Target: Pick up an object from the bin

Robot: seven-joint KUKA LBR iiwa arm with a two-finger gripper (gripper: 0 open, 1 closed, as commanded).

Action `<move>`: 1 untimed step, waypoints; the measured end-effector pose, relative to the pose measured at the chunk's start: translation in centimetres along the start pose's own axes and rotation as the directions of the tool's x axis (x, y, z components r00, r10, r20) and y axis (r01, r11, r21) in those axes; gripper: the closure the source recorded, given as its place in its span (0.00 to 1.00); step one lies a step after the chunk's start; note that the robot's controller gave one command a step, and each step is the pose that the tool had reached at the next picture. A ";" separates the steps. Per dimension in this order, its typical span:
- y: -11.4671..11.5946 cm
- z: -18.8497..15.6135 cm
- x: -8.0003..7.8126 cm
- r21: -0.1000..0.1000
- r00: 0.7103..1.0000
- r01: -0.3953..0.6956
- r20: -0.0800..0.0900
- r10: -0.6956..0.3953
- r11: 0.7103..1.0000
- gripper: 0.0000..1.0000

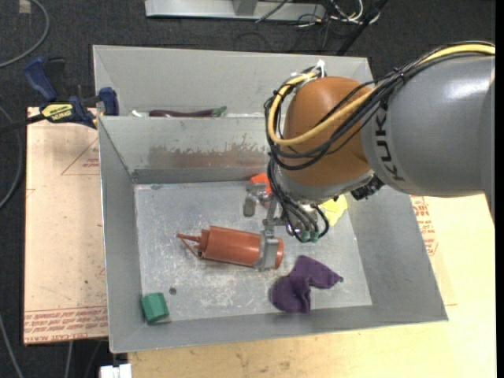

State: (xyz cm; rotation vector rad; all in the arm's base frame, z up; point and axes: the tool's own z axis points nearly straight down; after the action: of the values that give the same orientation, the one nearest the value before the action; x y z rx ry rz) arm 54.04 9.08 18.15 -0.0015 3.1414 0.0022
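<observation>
Robotics laboratory. Identified by: grey metal bin (118, 211) with scuffed floor; large industrial arm (441, 124) lettered KUKA, entering over bin from right; orange wrist cover (331, 132) looped with yellow and black cables, above bin centre; loose cable bundle (346, 6) and flat metal stand base (236, 5) on dark carpet (63, 22) beyond bin's far wall.

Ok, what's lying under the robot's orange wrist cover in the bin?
A yellow scrap pokes out at its lower right, a small orange piece at its left. The cover hides the rest of both.
</observation>
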 end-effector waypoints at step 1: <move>0.4 2.7 -0.8 0.000 0.997 0.074 0.005 -0.074 0.997 0.00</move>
State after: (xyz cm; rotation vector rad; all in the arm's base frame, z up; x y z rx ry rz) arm 54.86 9.52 15.42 -0.1173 3.1346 0.0026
